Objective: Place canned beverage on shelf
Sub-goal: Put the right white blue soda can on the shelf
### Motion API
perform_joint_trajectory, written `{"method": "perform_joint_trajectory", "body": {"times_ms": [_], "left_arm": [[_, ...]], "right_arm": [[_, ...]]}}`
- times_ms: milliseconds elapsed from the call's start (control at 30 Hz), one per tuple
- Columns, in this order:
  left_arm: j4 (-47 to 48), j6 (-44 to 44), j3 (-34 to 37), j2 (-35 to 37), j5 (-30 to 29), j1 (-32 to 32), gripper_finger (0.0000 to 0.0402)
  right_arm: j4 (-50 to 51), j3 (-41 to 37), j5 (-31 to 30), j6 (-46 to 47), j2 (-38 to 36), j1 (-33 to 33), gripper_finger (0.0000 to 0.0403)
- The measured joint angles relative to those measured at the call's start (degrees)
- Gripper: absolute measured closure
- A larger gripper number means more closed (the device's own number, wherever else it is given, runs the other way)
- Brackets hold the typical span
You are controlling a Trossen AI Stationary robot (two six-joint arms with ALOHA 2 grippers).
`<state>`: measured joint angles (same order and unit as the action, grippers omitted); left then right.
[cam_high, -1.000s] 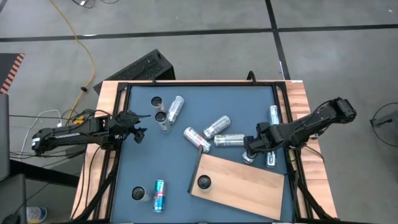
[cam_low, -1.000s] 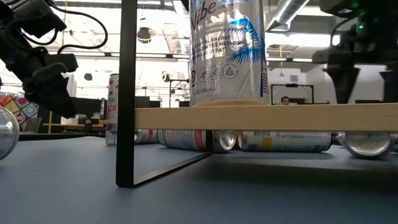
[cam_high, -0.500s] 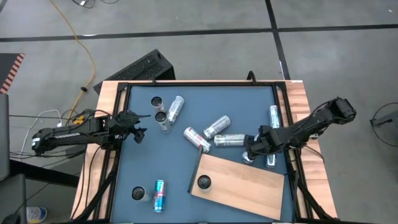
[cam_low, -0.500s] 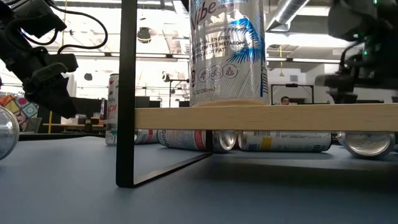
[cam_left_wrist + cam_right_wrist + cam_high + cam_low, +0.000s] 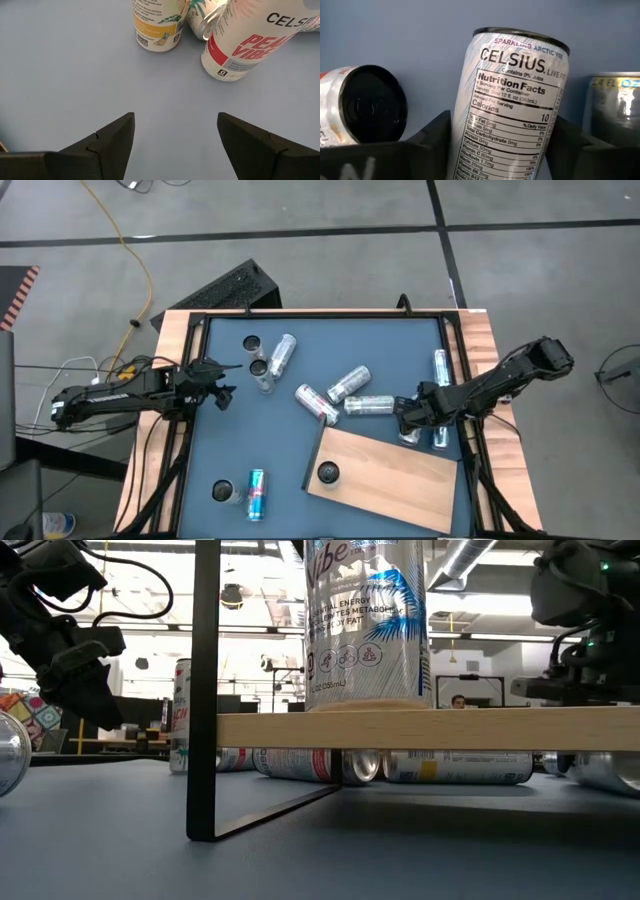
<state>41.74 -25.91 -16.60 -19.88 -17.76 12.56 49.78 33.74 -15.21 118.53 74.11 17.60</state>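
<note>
While my right claw (image 5: 502, 145) clamps the lying Celsius can (image 5: 512, 105), a glancing pinch could roll it into neighbouring cans.

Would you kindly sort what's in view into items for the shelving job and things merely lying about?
Job:
- shelf
- silver can between the right end effector fingers
- can already on shelf

Lying about:
- blue can
- yellow cable
- left end effector, idle

Bright, even overhead light — shadows on the tabletop (image 5: 230, 450) stay soft and faint. The low view's background glows hazy, and the nearest can (image 5: 368, 625) looms slightly blurred.
</note>
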Motion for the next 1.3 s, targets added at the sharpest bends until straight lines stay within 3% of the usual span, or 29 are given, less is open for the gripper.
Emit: {"method": "perform_joint_trajectory", "body": {"times_ms": [200,400,667,800,967,1133,1300], "left_arm": [[0.0,0.0,0.0,0.0,0.0,0.02,0.0132],[-0.01,0.0,0.0,0.01,0.0,0.0,0.0132],[0.0,0.0,0.0,0.01,0.0,0.01,0.0132],[-0.02,0.0,0.0,0.02,0.0,0.0,0.0132],[-0.02,0.0,0.0,0.0,0.0,0.0,0.0132],[0.0,0.0,0.0,0.0,0.0,0.0,0.0132],[-0.02,0.0,0.0,0.02,0.0,0.0,0.0132]], "right_arm": [[0.67,0.09,-4.37,-4.72,-0.76,-0.36,0.0179],[9.96,4.37,-12.4,-6.83,-0.61,-0.47,0.0179],[22.31,15.49,-22.12,-11.07,-1.91,2.63,0.0179],[22.72,23.23,-32.71,-21.51,-2.19,6.78,0.0179],[6.11,29.84,-47.73,-52.54,-1.82,15.57,0.0179],[-21.22,29.54,-54.1,-84.04,-1.64,23.15,0.0176],[-45.57,22.94,-57.17,-100.93,-0.67,26.73,0.0178]]}}
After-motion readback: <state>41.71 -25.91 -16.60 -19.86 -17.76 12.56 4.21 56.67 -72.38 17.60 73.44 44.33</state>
